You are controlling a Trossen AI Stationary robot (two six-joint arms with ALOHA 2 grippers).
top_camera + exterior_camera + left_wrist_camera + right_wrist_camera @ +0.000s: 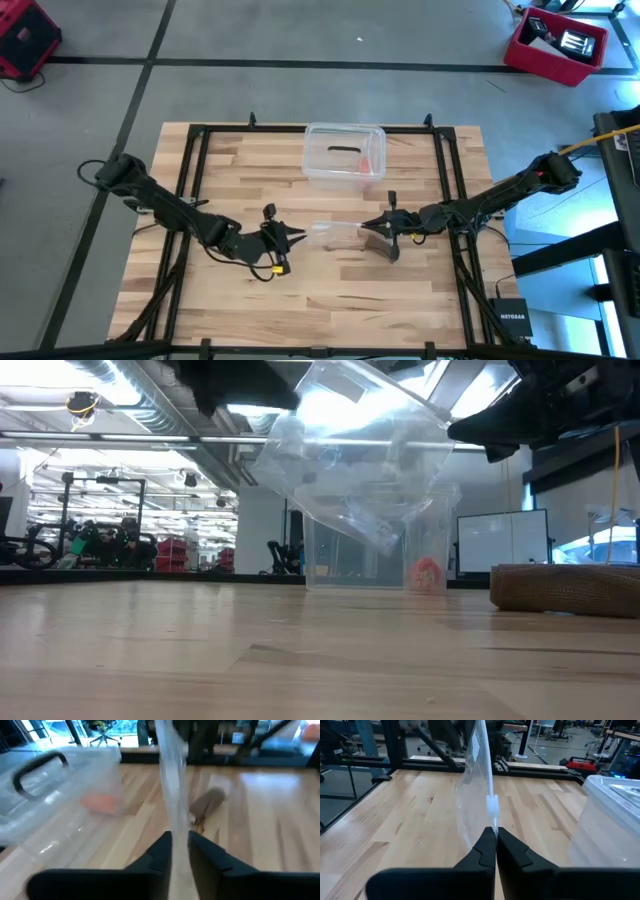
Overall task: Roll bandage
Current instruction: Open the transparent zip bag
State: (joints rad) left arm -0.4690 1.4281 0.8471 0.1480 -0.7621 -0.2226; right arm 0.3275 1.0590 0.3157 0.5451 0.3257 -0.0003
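Observation:
A small clear plastic bag [335,232] hangs in the air between my two grippers, above the middle of the table; in the low view the bag [360,460] is tilted. My right gripper [495,837] is shut on it from the table's right side. My left gripper [180,845] comes from the left, its fingers a little apart with the bag's edge [172,795] running between them. The bandage [565,588] is a small brown roll lying on its side on the table, below and beyond the bag [207,802]. My right gripper pinches the bag's edge [492,822] between its two shut fingers, just below a small white piece on that edge. The fingers come nearly level from the table's right side. The bag stands on edge beyond them, lifted clear of the table. Of my left gripper, I cannot tell whether its fingers [162,850] touch the bag edge between them.
A clear plastic box [345,150] with a dark handle on its lid stands at the table's far middle, with something orange [427,573] inside. A black frame [190,160] runs around the tabletop. Bare wood lies toward the near edge.

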